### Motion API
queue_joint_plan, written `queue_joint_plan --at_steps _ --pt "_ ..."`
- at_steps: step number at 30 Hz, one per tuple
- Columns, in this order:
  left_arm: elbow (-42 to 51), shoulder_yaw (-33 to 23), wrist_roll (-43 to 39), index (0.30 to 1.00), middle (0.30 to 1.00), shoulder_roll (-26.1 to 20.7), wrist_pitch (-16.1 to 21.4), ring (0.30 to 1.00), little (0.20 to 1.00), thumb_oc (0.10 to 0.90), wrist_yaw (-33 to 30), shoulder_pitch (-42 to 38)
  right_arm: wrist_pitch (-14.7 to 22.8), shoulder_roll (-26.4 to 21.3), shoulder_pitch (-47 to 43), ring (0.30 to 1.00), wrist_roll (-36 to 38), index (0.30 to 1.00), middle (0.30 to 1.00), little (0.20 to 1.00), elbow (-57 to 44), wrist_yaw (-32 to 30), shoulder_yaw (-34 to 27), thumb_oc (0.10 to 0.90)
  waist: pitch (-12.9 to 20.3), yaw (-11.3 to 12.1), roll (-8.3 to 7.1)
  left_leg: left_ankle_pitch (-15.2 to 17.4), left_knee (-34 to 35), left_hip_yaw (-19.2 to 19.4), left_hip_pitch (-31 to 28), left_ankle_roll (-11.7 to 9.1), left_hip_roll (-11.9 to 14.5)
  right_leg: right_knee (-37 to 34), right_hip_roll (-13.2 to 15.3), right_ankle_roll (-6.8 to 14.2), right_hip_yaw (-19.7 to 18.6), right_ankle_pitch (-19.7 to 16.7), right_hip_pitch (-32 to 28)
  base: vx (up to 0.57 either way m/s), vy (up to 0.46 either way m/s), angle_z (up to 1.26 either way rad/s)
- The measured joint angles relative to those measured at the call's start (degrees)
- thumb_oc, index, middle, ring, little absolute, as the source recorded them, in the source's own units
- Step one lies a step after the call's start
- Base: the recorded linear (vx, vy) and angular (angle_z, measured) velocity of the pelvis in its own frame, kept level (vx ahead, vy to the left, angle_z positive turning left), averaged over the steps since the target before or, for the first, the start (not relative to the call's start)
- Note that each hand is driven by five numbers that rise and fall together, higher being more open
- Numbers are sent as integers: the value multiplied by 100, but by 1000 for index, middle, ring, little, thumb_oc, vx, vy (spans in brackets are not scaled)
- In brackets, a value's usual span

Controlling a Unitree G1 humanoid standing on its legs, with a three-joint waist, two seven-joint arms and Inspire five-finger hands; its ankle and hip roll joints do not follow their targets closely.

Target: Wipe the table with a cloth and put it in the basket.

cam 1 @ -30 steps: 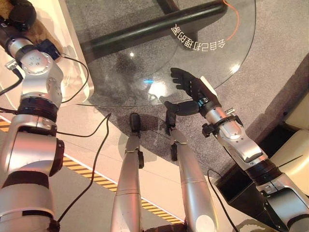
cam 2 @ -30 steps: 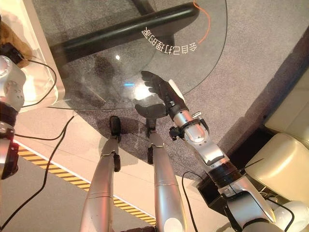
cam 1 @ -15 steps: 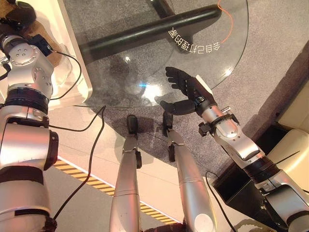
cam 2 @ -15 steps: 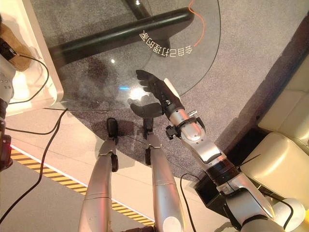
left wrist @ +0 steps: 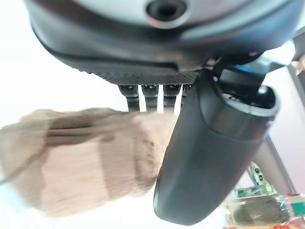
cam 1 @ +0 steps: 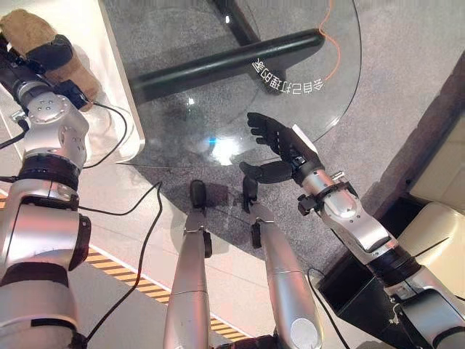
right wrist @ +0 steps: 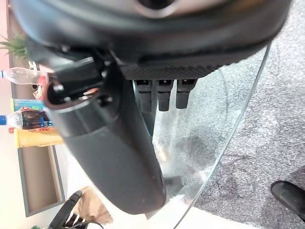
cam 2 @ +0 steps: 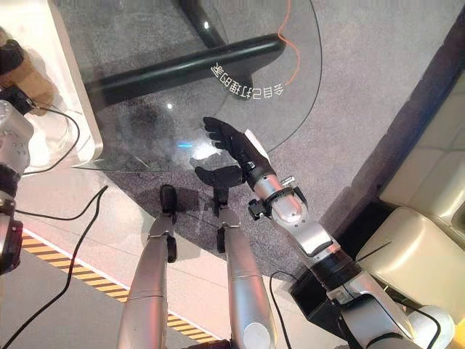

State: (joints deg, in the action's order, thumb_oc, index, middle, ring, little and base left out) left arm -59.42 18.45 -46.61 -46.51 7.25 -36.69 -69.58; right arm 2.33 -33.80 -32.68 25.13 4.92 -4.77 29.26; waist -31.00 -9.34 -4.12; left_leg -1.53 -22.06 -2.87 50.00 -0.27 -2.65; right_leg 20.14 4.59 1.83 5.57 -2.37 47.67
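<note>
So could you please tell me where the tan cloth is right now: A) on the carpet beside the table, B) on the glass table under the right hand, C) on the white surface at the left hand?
C: the tan cloth lies on the white surface, with the left hand on it.

Row of white characters (cam 1: pixel 288 78) printed near the right-hand rim of the round glass table (cam 1: pixel 182 123); seen upside down through the glass, but readable: 会自己打理的家. Thin orange line (cam 1: pixel 330 36) curving beside them, no lettering on it. Coloured labels on bottles (right wrist: pixel 21 119) in the right wrist view, too blurred to read. Yellow-and-black hazard striping (cam 1: pixel 123 276) on the floor, no words.
</note>
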Motion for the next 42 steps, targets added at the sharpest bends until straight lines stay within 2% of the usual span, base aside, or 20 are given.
queue_joint_plan --at_steps 4,10,13,15,17,18,21,23,25,29,30,32,35,37,40,42 --pt "172 -179 54 900 900 -66 354 900 900 800 -596 67 -31 55 162 900 -32 900 900 900 0 -21 -14 800 -1 31 -1 -23 18 -15 -142 -18 0 -32 -1 0 17 0 -149 -10 -69 2" --pt "486 -199 838 900 900 -367 783 900 900 800 -1490 99 -41 138 370 900 -38 900 900 900 6 -59 -19 800 -4 197 -8 -70 244 -36 -638 -59 2 -95 3 -17 27 11 -575 -39 -83 3" --pt "688 -370 953 900 900 -434 831 900 900 800 -1533 221 -33 220 533 900 -39 900 900 900 14 -55 -109 800 -4 278 -10 -85 414 -46 -960 -99 4 -196 6 -23 31 15 -864 -31 -96 2" --pt "923 -598 951 900 900 -514 846 900 900 800 -1324 637 -11 265 651 900 -38 900 900 900 22 -46 -152 800 -4 298 -11 -77 512 -41 -1200 -112 10 -269 4 -26 32 19 -1088 -55 -122 0" --pt "1170 -971 939 900 900 -520 841 900 900 800 -932 1316 22 359 859 900 -51 900 900 900 59 -38 -232 800 -5 298 -11 -99 607 -36 -1452 -83 22 -384 -8 -26 35 18 -1347 -47 -120 -2" --pt "1360 -1169 939 900 900 -462 816 900 900 800 -607 1955 43 463 1050 900 -59 900 900 900 123 -39 -340 800 -5 315 -11 -100 674 -31 -1705 -83 29 -486 -15 -26 37 18 -1592 -15 -123 -2" --pt "1844 -1686 945 900 900 21 700 900 900 800 -25 3329 110 509 1625 900 -249 900 900 900 284 -23 -554 800 -6 465 -8 -116 966 -9 -2331 -73 46 -779 -29 -18 30 13 -2206 14 -110 -3" --pt "2370 -2087 971 900 900 655 637 900 900 800 190 4231 124 643 2077 900 -380 900 900 900 437 17 -814 800 -3 650 -10 -133 1249 1 -2804 -73 58 -1013 -37 -3 24 3 -2639 23 -76 -3" --pt "2515 -2177 1117 900 900 1176 509 900 900 800 355 4974 149 725 2411 900 -510 900 900 900 634 116 -939 800 11 802 -25 -168 1498 -7 -3122 -72 70 -1181 -49 1 33 0 -2923 18 -68 2" --pt "2624 -2177 1278 900 900 2056 347 900 900 800 890 6116 202 1296 2683 900 -593 900 900 900 1267 233 -1273 800 42 957 -5 -224 1850 -28 -3677 -71 71 -1449 -44 10 56 -5 -3437 42 -31 3" --pt "2567 -2142 1333 900 900 2234 297 900 900 800 1074 6323 228 1398 2727 900 -664 900 900 900 1440 237 -1307 800 86 978 21 -228 1930 -36 -3803 -74 70 -1529 -41 16 64 -8 -3563 67 -34 4" --pt "2223 -2002 1393 900 900 2679 265 900 900 800 1493 6605 332 1576 2878 900 -827 900 900 900 1938 268 -1451 800 238 1042 173 -225 2152 -74 -4161 -107 68 -1746 -32 37 115 -21 -3933 92 -56 9" --pt "1810 -1703 1636 900 900 3018 121 900 900 800 1905 6958 393 1685 3091 900 -1009 900 900 900 2742 282 -1487 800 903 1060 353 -228 2366 -97 -4326 -101 67 -1952 -30 63 174 -4 -4115 76 -64 6" --pt "1129 -1637 1877 900 900 3226 14 900 900 800 2218 7002 538 1781 3109 900 -1061 900 900 900 3699 264 -1553 800 1177 1057 444 -255 2503 -98 -4776 -79 74 -2209 -40 70 202 -1 -4626 95 -63 4" --pt "148 -1433 2077 900 900 3420 -69 900 900 800 2507 7093 764 1939 3249 900 -1208 900 900 900 4973 217 -1621 800 1883 1000 454 -201 2697 -91 -5041 -89 101 -2498 -72 74 206 2 -4930 55 -58 -3" --pt "-358 -1433 2075 900 900 3560 -100 900 900 800 2647 7136 841 2029 3285 900 -1256 900 900 900 5531 212 -1745 800 2051 937 437 -166 2696 -77 -5217 -88 112 -2505 -87 88 204 52 -5115 15 -42 -4"
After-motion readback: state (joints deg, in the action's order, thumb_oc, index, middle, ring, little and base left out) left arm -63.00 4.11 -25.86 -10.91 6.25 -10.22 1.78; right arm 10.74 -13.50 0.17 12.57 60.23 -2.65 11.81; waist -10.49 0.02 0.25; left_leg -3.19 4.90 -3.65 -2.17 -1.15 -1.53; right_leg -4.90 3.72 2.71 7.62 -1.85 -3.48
